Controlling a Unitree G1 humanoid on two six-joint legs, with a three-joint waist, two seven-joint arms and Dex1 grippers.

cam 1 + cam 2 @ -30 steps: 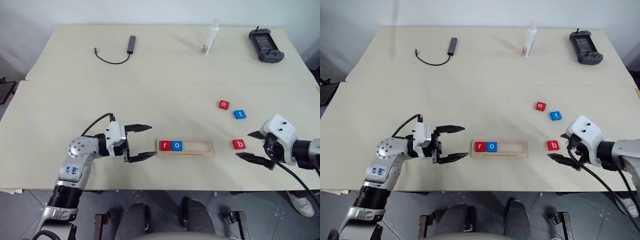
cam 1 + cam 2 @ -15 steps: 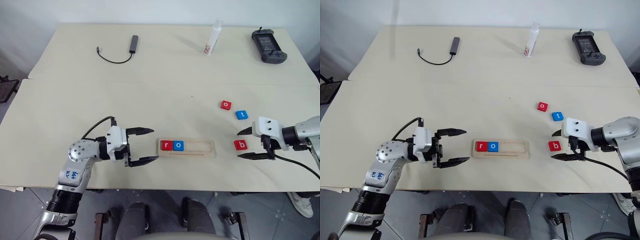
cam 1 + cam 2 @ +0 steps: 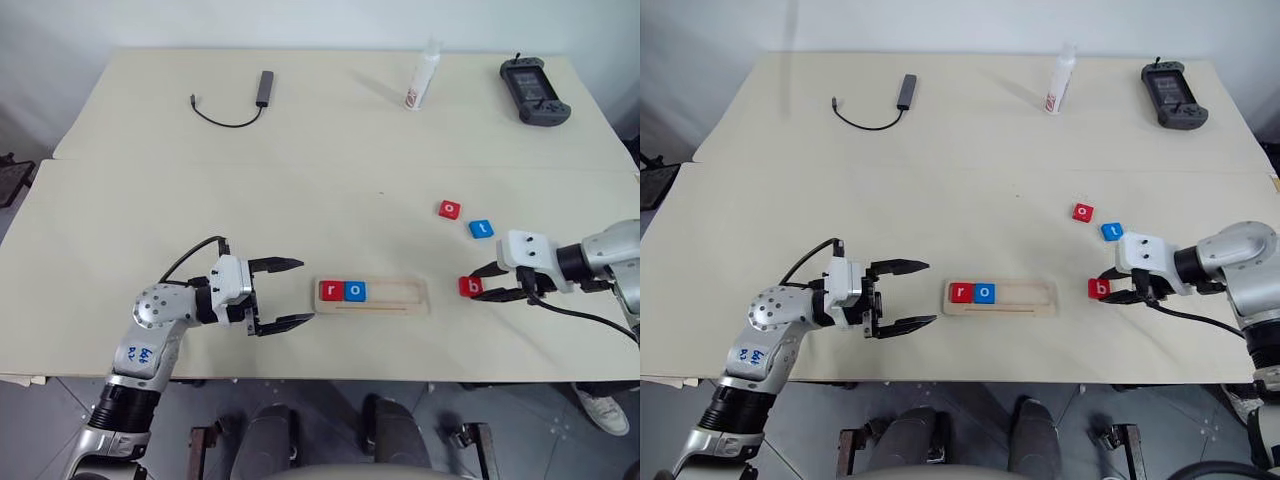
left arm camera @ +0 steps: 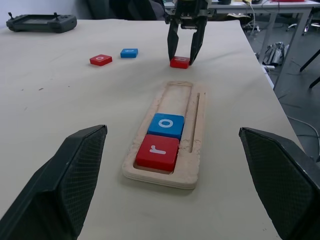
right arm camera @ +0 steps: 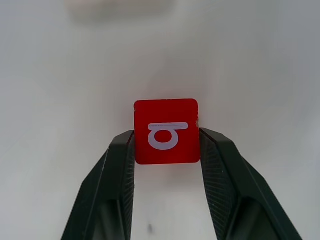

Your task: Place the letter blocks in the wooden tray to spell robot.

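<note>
A pale cream table [image 3: 300, 180] stands against a light wall. Near its front edge lies the tray [image 3: 371, 297], a light-wood strip with a long slot. At the slot's left end sit a red r block [image 3: 330, 291] and a blue o block [image 3: 355, 291], touching side by side; the slot to their right is bare wood.

To the right of the tray, a red b block [image 3: 470, 287] sits between the two black fingers of the right gripper [image 3: 486, 285]. In the right wrist view the fingers [image 5: 120, 165] press against both sides of the block, clamped on it. Whether the block is lifted off the table cannot be told.

Farther back and to the right lie a red o block [image 3: 449, 209] and a blue t block [image 3: 481, 229], near each other but apart.

The left gripper [image 3: 291, 294] is just left of the tray, pointing at its end, fingers wide apart and holding nothing.

At the table's far side are a dark cable with an adapter [image 3: 262, 87], a white bottle [image 3: 423, 76] and a black handheld controller [image 3: 534, 90].
</note>
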